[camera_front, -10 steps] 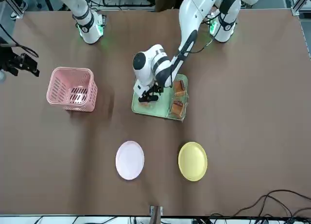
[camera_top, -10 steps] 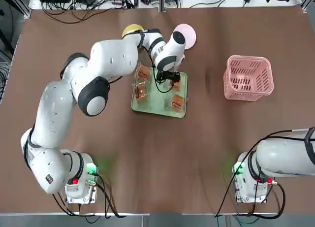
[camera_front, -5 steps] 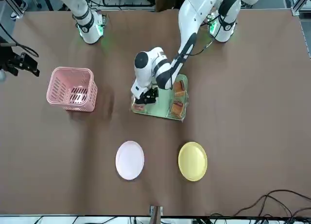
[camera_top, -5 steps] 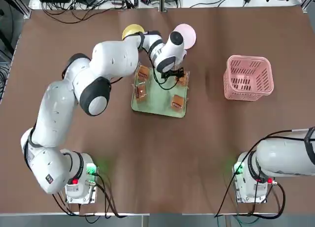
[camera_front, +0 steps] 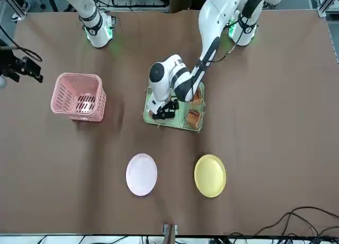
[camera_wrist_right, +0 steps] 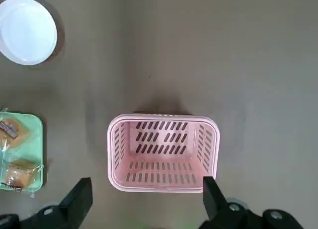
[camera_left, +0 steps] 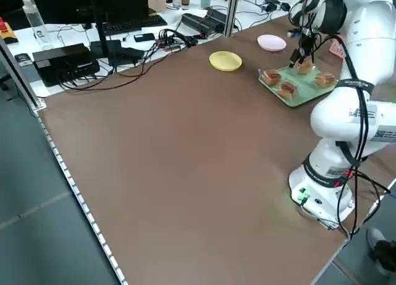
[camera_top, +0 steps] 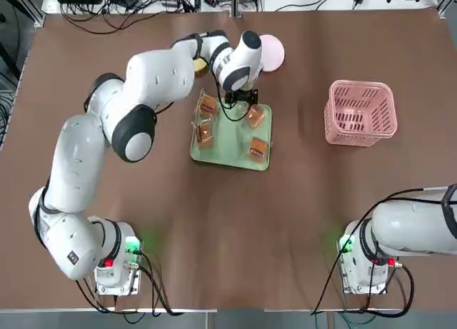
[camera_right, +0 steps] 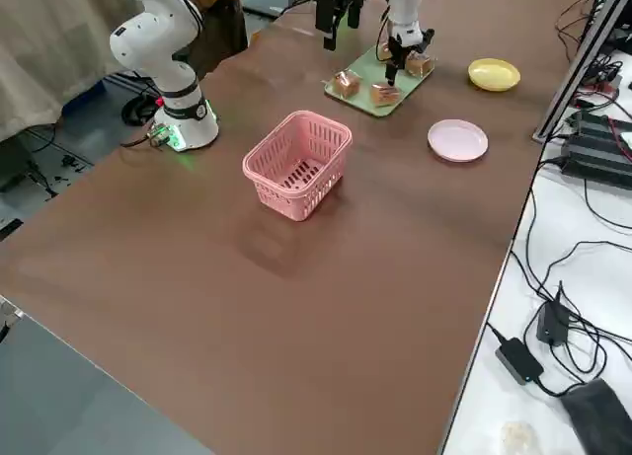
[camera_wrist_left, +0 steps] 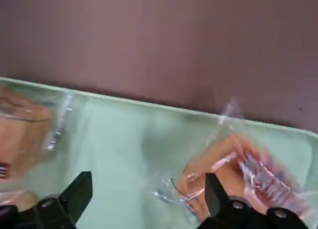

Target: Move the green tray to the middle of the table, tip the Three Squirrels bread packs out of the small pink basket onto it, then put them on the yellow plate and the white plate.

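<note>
Green tray sits about mid-surface with four bread packs on it, none on a plate so far. The left gripper hangs over the tray's far edge, wide open and empty, one pack right by its finger; touching or not, hard to say. Past the tray are the yellow plate and the white plate. Pink basket stands upright, well off toward the right arm. Right gripper is parked above it, open, holding nothing.

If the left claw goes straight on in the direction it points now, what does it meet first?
Probably the bread pack near the far edge of the green tray. The open left claw points down over it, though the exact depth is unclear.
</note>
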Controlling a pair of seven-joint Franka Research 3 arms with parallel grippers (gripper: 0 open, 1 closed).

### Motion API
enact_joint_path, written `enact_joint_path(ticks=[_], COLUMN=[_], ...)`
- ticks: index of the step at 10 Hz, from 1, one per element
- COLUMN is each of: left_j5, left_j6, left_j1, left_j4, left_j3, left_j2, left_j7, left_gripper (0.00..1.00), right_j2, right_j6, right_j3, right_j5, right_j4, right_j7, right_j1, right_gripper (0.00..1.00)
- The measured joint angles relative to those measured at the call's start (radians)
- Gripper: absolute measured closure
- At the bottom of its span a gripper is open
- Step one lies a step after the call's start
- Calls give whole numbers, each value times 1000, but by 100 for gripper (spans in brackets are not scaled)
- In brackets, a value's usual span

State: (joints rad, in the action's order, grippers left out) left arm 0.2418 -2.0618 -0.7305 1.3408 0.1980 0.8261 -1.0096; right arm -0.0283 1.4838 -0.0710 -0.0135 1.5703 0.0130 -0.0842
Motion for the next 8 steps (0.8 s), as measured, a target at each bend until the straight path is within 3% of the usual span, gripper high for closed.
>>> enact_joint_path(ticks=[2,6,8], left_j5=[0,0,-26], left_j6=[90,159,257], left_j1=[6,23,102], left_j4=[-2,-7,-22], left_j3=[-1,-3,-2], left_j2=[-41,-87,-203], left_j7=[38,63,144], left_gripper=[0,0,0], right_j2=[0,0,0], right_j6=[-14,-15,-15], right_j3=[1,0,0], right_j5=[0,0,0], right_j4=[0,0,-1], right_j7=[0,0,0], right_j1=[0,0,0], right_gripper=[2,2,2])
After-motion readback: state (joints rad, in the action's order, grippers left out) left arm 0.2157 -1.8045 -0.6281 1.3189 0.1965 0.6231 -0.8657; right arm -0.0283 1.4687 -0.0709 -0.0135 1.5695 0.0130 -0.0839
